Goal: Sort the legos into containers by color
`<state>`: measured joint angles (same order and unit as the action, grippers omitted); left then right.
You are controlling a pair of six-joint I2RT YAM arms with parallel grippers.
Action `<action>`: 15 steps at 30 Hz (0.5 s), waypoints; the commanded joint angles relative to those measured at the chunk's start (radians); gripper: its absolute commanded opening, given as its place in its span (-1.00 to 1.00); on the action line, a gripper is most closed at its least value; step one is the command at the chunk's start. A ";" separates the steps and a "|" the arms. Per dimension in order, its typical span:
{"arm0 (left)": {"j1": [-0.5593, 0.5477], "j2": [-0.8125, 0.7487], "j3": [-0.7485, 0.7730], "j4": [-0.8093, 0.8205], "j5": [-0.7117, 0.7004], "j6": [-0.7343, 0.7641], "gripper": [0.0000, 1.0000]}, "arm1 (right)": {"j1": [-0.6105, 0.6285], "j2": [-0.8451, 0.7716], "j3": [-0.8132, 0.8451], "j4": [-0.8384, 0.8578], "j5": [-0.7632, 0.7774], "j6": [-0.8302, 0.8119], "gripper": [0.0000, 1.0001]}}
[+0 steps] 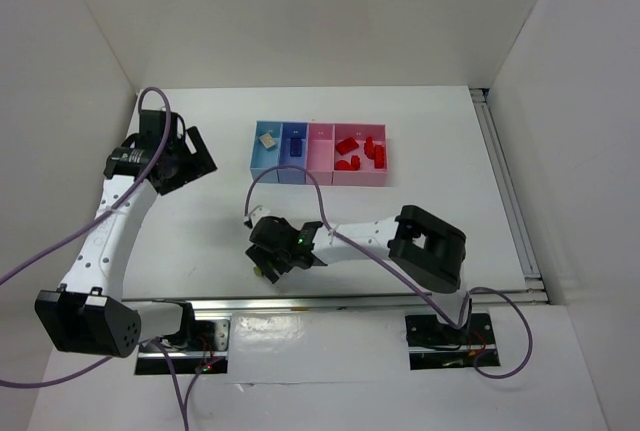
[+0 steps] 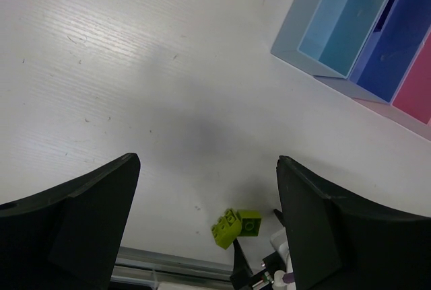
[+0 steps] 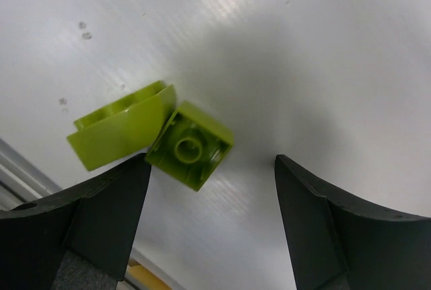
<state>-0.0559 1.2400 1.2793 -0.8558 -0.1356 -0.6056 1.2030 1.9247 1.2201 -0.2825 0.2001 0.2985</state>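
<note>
White table [image 1: 200, 241] is carrying both arms: right gripper [image 3: 210, 189] is down at the table, open at two touching lime bricks [image 3: 188, 145] lower centre; left gripper [image 2: 209, 189] is hanging open upper left.

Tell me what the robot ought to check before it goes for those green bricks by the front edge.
1. The right gripper is open: ok.
2. Bricks centred between its fingers: not ok; the small green brick and the larger green piece lie toward one finger.
3. Bricks apart for a single pick: not ok, they touch.
4. A free tray for green: ok, the narrow pink tray holds nothing.
5. The left gripper is out of the way: ok, open over bare table.
</note>
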 commanded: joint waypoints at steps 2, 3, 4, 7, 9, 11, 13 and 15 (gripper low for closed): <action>-0.002 -0.014 0.025 0.000 -0.004 0.004 0.87 | -0.019 0.036 0.048 0.046 0.012 0.022 0.60; -0.002 -0.014 0.025 0.000 -0.004 0.004 0.87 | -0.019 0.036 0.058 0.046 0.012 0.022 0.59; -0.002 -0.014 0.025 0.000 -0.004 0.004 0.87 | -0.019 0.048 0.067 0.046 0.012 0.022 0.59; -0.002 -0.005 0.025 0.000 -0.004 0.004 0.87 | -0.019 0.071 0.078 0.046 0.001 0.031 0.54; -0.002 -0.005 0.025 0.000 -0.013 0.004 0.87 | -0.019 0.071 0.078 0.037 0.010 0.042 0.48; -0.002 -0.005 0.025 0.000 -0.013 0.004 0.87 | -0.019 0.071 0.078 0.037 0.039 0.053 0.38; -0.002 -0.005 0.025 0.000 -0.013 0.004 0.87 | -0.019 0.071 0.087 0.014 0.059 0.077 0.18; -0.002 -0.005 0.025 0.000 -0.013 0.004 0.87 | -0.019 0.071 0.097 -0.026 0.077 0.088 0.07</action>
<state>-0.0559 1.2400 1.2793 -0.8597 -0.1371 -0.6056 1.1847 1.9739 1.2781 -0.2710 0.2375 0.3439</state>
